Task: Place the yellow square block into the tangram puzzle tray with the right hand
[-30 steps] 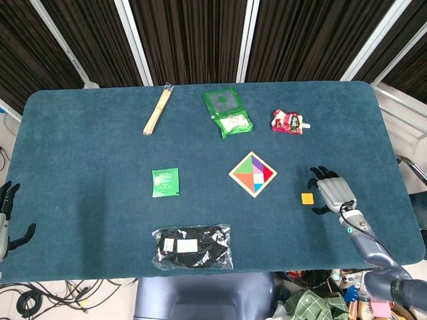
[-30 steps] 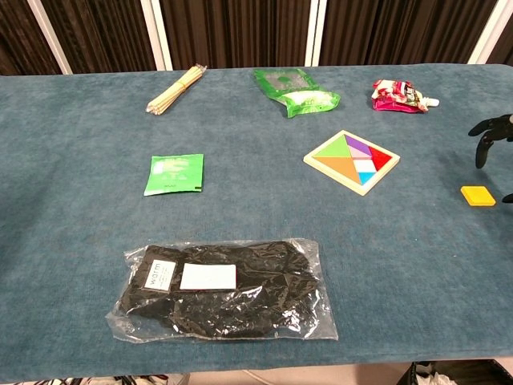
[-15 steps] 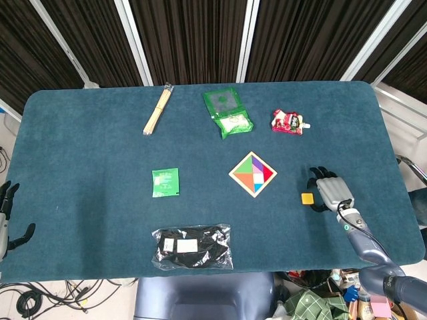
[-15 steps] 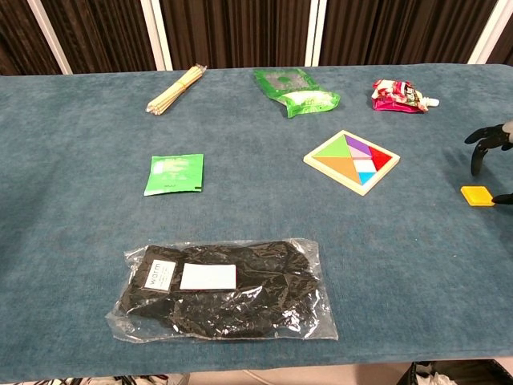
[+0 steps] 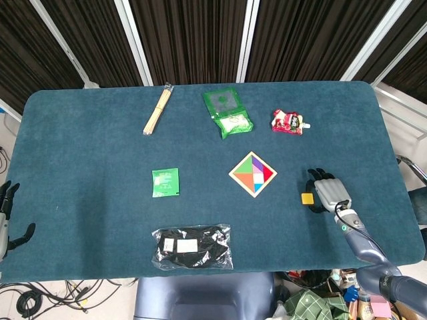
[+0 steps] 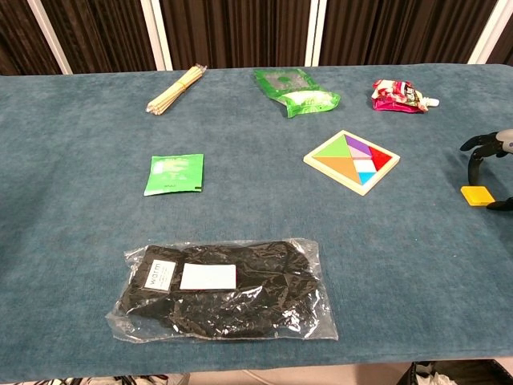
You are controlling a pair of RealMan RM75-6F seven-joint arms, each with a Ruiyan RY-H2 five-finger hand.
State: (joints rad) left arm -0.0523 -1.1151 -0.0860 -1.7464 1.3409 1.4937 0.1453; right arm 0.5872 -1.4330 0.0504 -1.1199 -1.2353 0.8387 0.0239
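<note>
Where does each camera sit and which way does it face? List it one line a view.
Head view: high above the near edge, looking steeply down on the table; right hand by the yellow square block, left hand over the table's left end.
Chest view: low at the near edge, looking across; only right hand fingers show.
Both show the block and tangram puzzle tray.

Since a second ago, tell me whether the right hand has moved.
Yes. The right hand has moved down, closing slightly beside the yellow square block, which lies where it was on the table.
</note>
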